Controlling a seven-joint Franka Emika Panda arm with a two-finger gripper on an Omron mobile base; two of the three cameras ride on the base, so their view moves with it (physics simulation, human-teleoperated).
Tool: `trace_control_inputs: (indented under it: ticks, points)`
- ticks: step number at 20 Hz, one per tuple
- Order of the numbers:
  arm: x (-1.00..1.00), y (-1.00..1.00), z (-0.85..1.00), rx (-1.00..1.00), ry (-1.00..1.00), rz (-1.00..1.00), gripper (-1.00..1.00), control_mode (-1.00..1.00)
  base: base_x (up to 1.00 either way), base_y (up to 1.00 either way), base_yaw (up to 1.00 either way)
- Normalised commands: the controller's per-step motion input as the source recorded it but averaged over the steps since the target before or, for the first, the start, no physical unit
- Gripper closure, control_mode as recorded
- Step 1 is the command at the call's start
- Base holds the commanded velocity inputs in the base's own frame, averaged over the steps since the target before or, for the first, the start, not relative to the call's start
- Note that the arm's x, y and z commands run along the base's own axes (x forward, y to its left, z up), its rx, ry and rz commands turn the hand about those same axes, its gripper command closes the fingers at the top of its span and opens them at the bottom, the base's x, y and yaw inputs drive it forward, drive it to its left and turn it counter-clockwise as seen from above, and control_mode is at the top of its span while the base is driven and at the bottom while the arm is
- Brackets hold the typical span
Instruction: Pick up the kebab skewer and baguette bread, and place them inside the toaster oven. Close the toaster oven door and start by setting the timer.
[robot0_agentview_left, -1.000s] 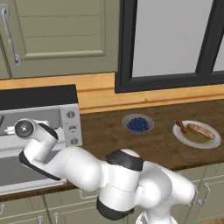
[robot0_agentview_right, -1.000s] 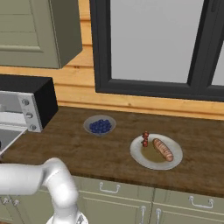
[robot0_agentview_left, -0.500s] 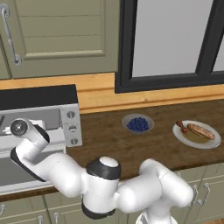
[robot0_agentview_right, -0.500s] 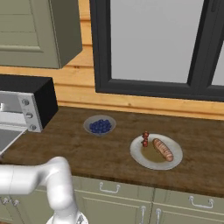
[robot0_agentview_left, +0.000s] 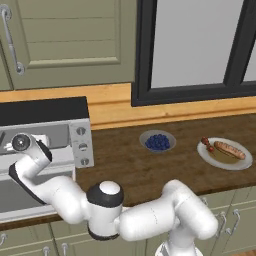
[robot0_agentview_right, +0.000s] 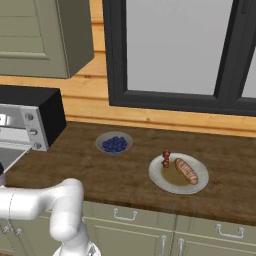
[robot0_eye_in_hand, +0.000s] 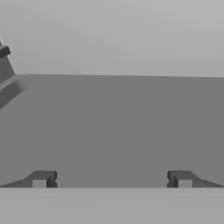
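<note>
elbow has swung lower and nearer since the earlier frame, hand barely shifted at the toaster oven on the far left. toaster oven door is dropped open, flat toward the near side. gripper sits at the oven mouth, fingers wide apart, nothing between them. kebab skewer and baguette bread lie on the plate far right on the counter, skewer at the plate's far-left rim, baguette just beside it, both well apart from the hand. blueberries bowl sits between oven and plate.

step in hand looks like reaching further into the oven. to go fetch food after that: back out straight over the open door without clipping it, swing right above the bowl, keep fingers spread, come down across the skewer stick, not along it.

hand view gives finger spacing and flat grey oven surface; left base view shows arm and door; right base view shows the plate best.
</note>
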Motion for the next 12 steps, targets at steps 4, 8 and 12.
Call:
trace_control_inputs:
  ticks: [4, 8, 12]
  points:
    - [0.31, 0.26, -0.24, -0.02, 0.01, 0.0, -1.0, -1.0, 0.0, 0.0, 0.0]
    - [-0.02, 0.38, -0.81, -0.03, 0.24, 0.0, -1.0, -1.0, 0.0, 0.0, 0.0]
    - [-0.4, 0.3, -1.0, 0.0, 0.33, 0.0, -1.0, -1.0, 0.0, 0.0, 0.0]
